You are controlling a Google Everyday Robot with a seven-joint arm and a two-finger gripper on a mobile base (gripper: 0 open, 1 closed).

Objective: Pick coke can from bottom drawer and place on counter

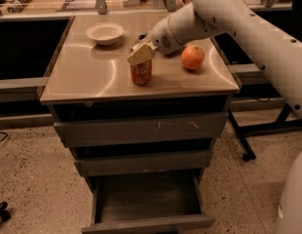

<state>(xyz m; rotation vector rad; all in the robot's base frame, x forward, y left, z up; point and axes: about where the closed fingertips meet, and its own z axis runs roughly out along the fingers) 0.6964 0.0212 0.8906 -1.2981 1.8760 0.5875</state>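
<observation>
The coke can (141,74) is red and stands upright on the beige counter (92,77), near its front middle. My gripper (141,54) sits right on the can's top and hides it; a beige finger pad faces the camera. The white arm reaches in from the upper right. The bottom drawer (148,222) is pulled open low in the view, and its tray looks empty.
An orange (192,57) lies on the counter right of the can. A white bowl (105,33) stands at the back left. The two upper drawers (141,129) are shut. Dark tables flank the cabinet, and a black stand leg (243,145) is on the floor at the right.
</observation>
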